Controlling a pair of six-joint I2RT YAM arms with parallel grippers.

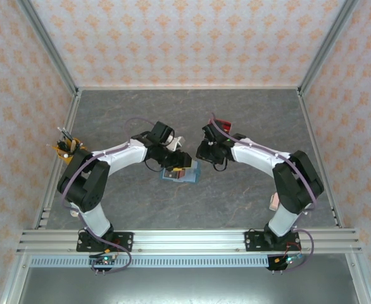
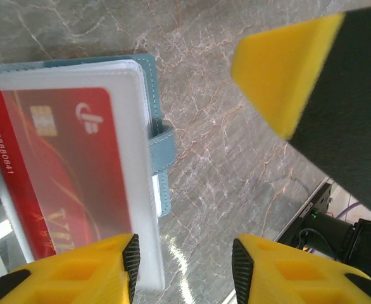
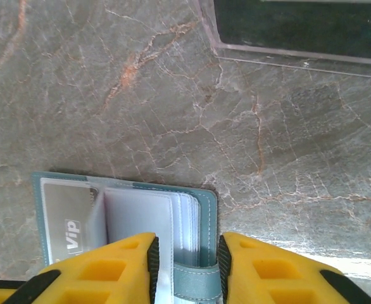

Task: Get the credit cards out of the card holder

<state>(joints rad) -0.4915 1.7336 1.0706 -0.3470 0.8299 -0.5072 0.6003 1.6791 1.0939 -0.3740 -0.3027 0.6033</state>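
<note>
left gripper (image 2: 183, 254) partly open over red card (image 2: 65, 164). right gripper (image 3: 185, 250) straddles tab (image 3: 195, 282) of card holder (image 3: 207, 209), clamped or not, cannot tell. risk: sleeve (image 2: 125, 158) flexes, holder slides, card jams.

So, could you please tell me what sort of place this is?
Probably a robot test cell in a lab: a marble-patterned table walled by patterned panels on aluminium framing, with the left arm and right arm bolted to a rail at its near edge.
</note>
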